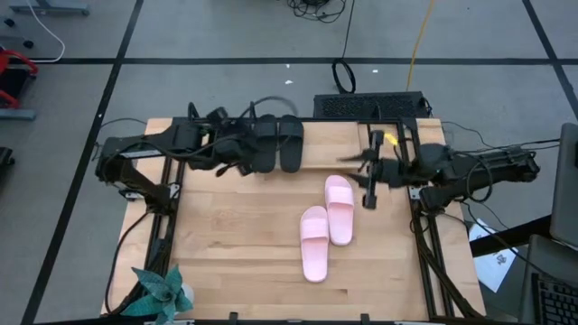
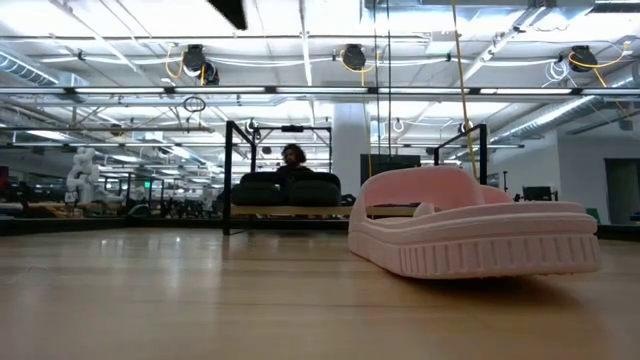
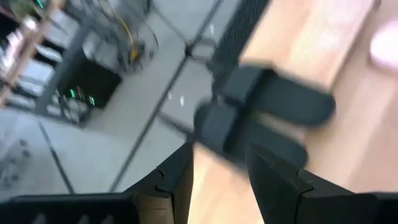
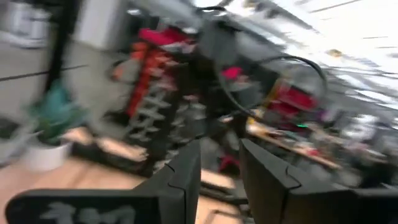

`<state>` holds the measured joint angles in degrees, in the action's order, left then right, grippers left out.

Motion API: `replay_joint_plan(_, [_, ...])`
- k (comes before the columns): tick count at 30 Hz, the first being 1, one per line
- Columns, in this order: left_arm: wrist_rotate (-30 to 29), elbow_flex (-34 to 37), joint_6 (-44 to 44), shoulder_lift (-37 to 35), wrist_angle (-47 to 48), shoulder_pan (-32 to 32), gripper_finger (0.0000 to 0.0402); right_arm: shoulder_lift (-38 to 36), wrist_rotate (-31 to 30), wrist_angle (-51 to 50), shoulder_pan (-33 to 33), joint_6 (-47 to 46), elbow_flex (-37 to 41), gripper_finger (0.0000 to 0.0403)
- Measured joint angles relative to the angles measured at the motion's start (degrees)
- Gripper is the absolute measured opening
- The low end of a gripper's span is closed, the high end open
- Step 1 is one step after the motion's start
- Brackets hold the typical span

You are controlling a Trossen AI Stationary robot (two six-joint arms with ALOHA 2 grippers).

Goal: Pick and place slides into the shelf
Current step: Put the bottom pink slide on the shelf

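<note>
Two black slides (image 1: 276,143) stand side by side on the left part of the shelf (image 1: 339,135) at the table's far edge; the low view shows the black slides (image 2: 290,187) on the shelf board (image 2: 400,211). Two pink slides (image 1: 327,226) lie soles down mid-table, and one pink slide (image 2: 470,235) fills the low view's right. My left gripper (image 3: 217,180) is open just left of the black slides (image 3: 267,118), short of them. My right gripper (image 1: 363,171) hovers open right of the pink pair's far end, with nothing between its fingers (image 4: 186,174).
A potted plant (image 1: 163,293) stands at the near-left corner. A black keyboard-like unit (image 1: 370,106) lies on the floor beyond the far edge. Bare wood stretches left of the pink slides. A person (image 2: 293,155) shows far behind the shelf.
</note>
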<state>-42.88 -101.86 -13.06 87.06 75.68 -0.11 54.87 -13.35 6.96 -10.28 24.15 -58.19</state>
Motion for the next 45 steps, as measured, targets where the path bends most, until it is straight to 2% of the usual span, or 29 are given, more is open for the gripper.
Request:
replay_joint_plan(5, [1.4,0.1,-11.3,-0.7,8.6,-1.9,0.015,0.9,0.2,-10.5,-4.1,-5.2,0.0,0.0098])
replay_joint_plan(10, [2.9,0.0,-16.8,-0.5,11.2,-2.6,0.015,3.2,1.5,-17.1,-6.8,-8.6,0.0,0.0098])
replay_joint_plan(14, [4.4,0.0,-18.1,-0.6,11.2,-2.7,0.015,5.6,-0.4,-15.6,-9.3,-8.4,0.0,0.0098])
replay_joint_plan(18, [9.2,0.0,-19.7,-0.5,11.3,-2.7,0.015,7.0,-1.7,-12.2,-11.8,-8.7,0.0,0.0098])
replay_joint_plan(21, [11.7,0.0,-19.9,-0.5,12.3,-3.2,0.015,7.7,-1.6,-6.9,-12.8,-14.1,0.0,0.0098])
replay_joint_plan(24, [11.9,0.0,-19.9,-0.5,13.4,-4.5,0.015,7.8,-1.2,-1.9,-13.3,-21.0,0.0,0.0098])
replay_joint_plan(28, [11.8,0.0,-20.0,-0.5,14.3,-6.5,0.015,7.9,7.5,-2.8,-13.4,-25.4,0.0,0.0098])
replay_joint_plan(33, [11.5,0.0,-20.7,-0.5,14.3,-8.6,0.015,10.4,4.0,-4.6,-14.2,-28.8,0.0,0.0101])
replay_joint_plan(38, [11.4,0.0,-21.6,-0.5,14.3,-10.4,0.015,16.1,2.8,-4.2,-15.7,-28.1,0.0,0.0121])
replay_joint_plan(45, [11.4,0.0,-23.1,-0.5,14.3,-12.3,0.015,24.6,0.9,-4.1,-17.4,-25.6,-1.5,0.0171])
